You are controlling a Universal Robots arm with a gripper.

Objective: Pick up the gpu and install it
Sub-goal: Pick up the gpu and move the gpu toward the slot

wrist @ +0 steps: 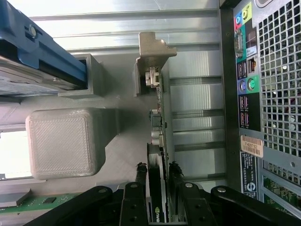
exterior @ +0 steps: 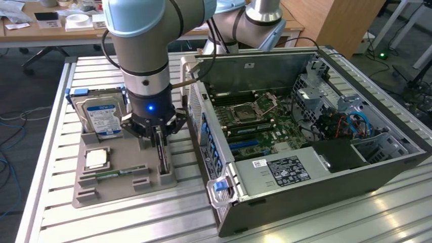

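My gripper pinches the gpu between both fingers while the card stands on edge in the grey holder.

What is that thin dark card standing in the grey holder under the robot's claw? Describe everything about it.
The gpu is a thin, dark circuit card standing on edge in a slot of the grey tray, pale metal piece at one end, the other end seated in a post. The gripper clamps both faces from above.
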